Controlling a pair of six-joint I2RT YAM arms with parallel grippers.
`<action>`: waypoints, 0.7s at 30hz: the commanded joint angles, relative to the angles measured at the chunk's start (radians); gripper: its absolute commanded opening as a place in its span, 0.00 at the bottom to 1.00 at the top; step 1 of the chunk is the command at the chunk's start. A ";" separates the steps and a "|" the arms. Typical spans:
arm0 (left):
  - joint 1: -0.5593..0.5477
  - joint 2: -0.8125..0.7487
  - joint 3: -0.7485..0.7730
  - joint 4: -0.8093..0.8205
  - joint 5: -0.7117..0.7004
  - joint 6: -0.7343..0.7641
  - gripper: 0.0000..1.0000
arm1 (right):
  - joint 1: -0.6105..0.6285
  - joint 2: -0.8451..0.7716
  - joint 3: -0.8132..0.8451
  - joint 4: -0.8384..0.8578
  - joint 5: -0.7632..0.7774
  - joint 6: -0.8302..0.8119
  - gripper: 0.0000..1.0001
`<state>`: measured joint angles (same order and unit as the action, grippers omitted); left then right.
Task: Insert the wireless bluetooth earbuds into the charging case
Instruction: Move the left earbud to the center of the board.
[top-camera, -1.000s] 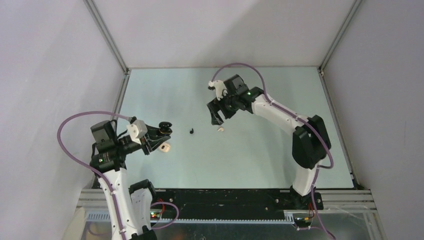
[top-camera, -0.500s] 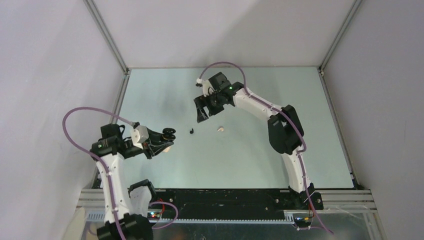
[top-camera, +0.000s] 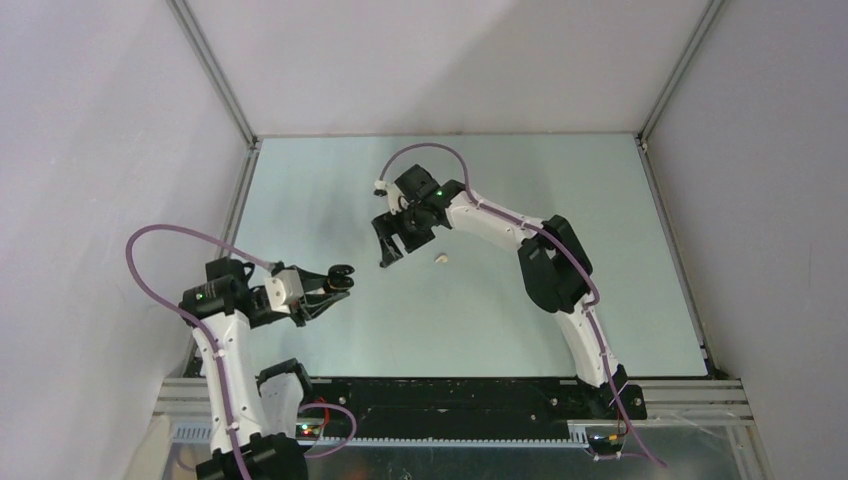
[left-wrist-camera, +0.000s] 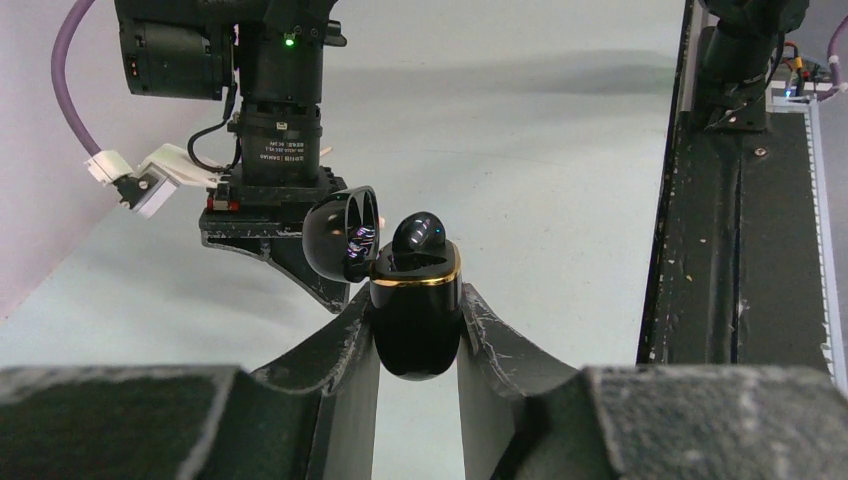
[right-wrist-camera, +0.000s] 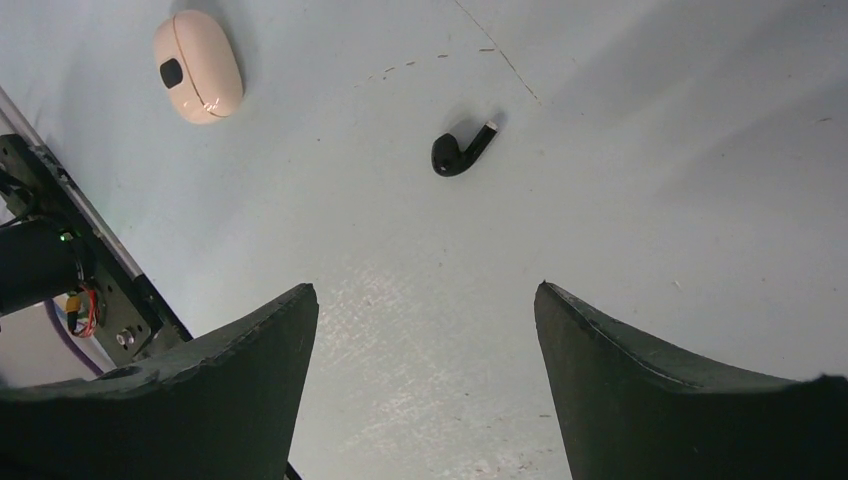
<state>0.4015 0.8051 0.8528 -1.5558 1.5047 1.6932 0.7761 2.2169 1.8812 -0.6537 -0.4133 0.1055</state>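
Two grippers at what appears to be the pick-up step: the right gripper (right-wrist-camera: 422, 292), jaws spread, hangs above the loose black earbud (right-wrist-camera: 458, 150) on the table (right-wrist-camera: 660, 160), while near that earbud the left gripper (left-wrist-camera: 412, 305) clamps the open charging case (left-wrist-camera: 415, 335), one bud (left-wrist-camera: 420, 232) seated; next, the right likely descends and pinches the earbud.

Right gripper (right-wrist-camera: 425, 288) spread wide; 1 black earbud (right-wrist-camera: 458, 152) ahead, beige case (right-wrist-camera: 198, 66) well apart.

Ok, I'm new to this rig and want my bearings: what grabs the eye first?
The left gripper clamps a glossy black pebble-shaped charging case, lid open and gold-rimmed, between its fingers, one black bud seated inside. On the pale table, a black stemmed earbud lies ahead of the open right gripper, with a beige pebble-shaped case farther off.
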 joint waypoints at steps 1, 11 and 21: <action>0.006 -0.017 0.012 -0.041 0.044 0.056 0.00 | 0.000 0.014 0.033 0.011 0.064 0.032 0.83; 0.007 -0.122 -0.025 0.186 0.052 -0.250 0.00 | 0.010 0.036 0.035 0.012 0.090 0.032 0.83; 0.006 -0.203 -0.065 0.449 0.071 -0.561 0.00 | -0.006 0.000 0.053 0.005 0.051 0.031 0.82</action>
<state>0.4015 0.5930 0.7822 -1.1908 1.5257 1.2266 0.7830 2.2715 1.9076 -0.6685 -0.3283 0.1276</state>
